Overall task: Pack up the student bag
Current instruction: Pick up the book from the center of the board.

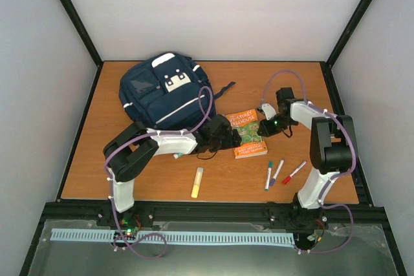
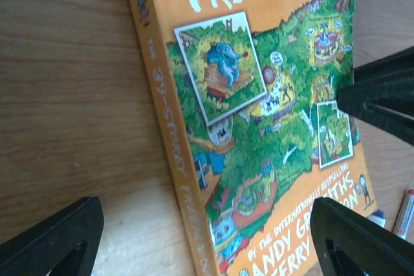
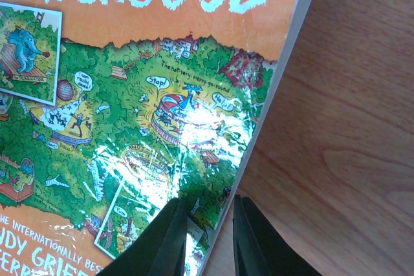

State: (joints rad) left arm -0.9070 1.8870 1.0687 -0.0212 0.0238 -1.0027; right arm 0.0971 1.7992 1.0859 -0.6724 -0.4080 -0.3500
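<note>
Wooden table (image 1: 84,135); plain white walls (image 1: 220,11) (black frame posts (image 1: 70,11) at corners).

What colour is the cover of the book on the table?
The book is orange with a green cartoon scene and pale lettering, clearest in the right wrist view.

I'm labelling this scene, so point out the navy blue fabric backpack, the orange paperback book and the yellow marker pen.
Navy blue fabric backpack (image 1: 154,100), top view, front panel.
Orange paperback book (image 1: 249,139), top view, cover's middle.
Yellow marker pen (image 1: 196,183), top view, barrel's middle.
</note>
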